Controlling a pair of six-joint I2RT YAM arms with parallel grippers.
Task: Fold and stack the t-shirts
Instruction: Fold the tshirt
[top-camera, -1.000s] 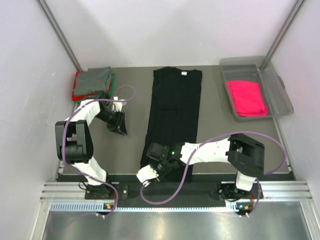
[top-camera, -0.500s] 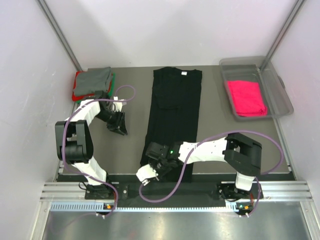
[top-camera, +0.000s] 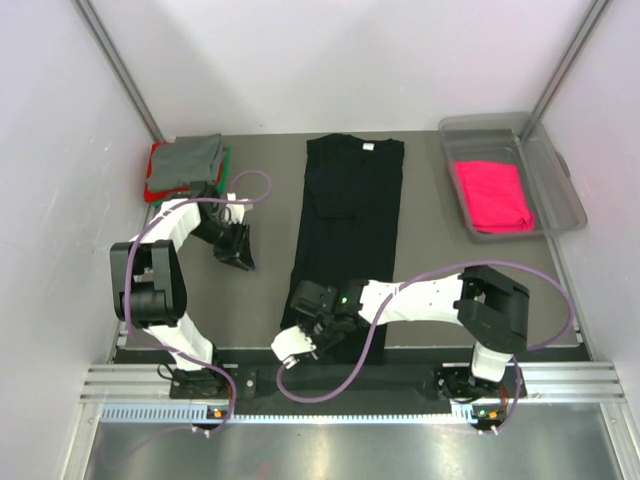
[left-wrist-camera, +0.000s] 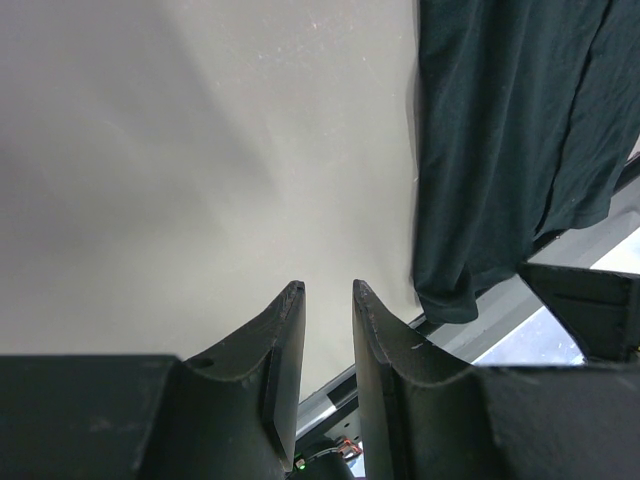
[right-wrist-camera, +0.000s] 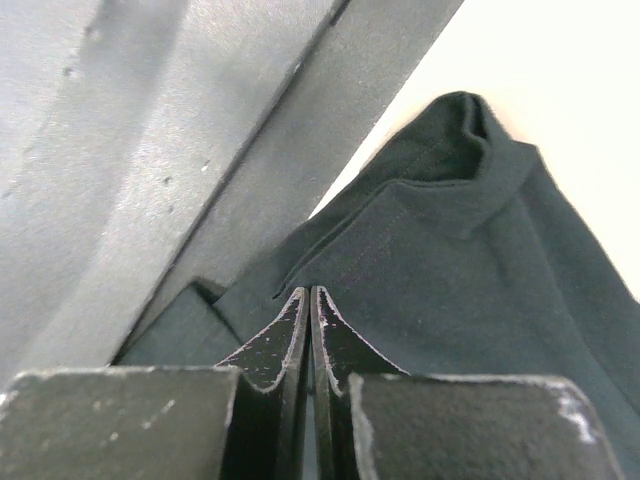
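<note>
A black t-shirt (top-camera: 350, 200) lies folded into a long strip down the middle of the table, white neck label at the far end. It also shows in the left wrist view (left-wrist-camera: 510, 150) and the right wrist view (right-wrist-camera: 450, 260). My right gripper (top-camera: 298, 345) (right-wrist-camera: 305, 292) is at the shirt's near-left corner by the table's front edge, jaws shut and empty just over the cloth. My left gripper (top-camera: 240, 260) (left-wrist-camera: 328, 288) hovers over bare table left of the shirt, narrowly open and empty. A grey tee (top-camera: 188, 160) tops a folded stack over red (top-camera: 152, 185) and green (top-camera: 227, 165) ones at the far left.
A clear plastic bin (top-camera: 560, 190) at the far right holds a folded hot-pink tee (top-camera: 492, 195). A metal rail (right-wrist-camera: 150, 150) runs along the table's near edge, right beside my right gripper. Walls close in on both sides.
My right gripper has risen slightly at the shirt's corner. The left arm has not moved.
</note>
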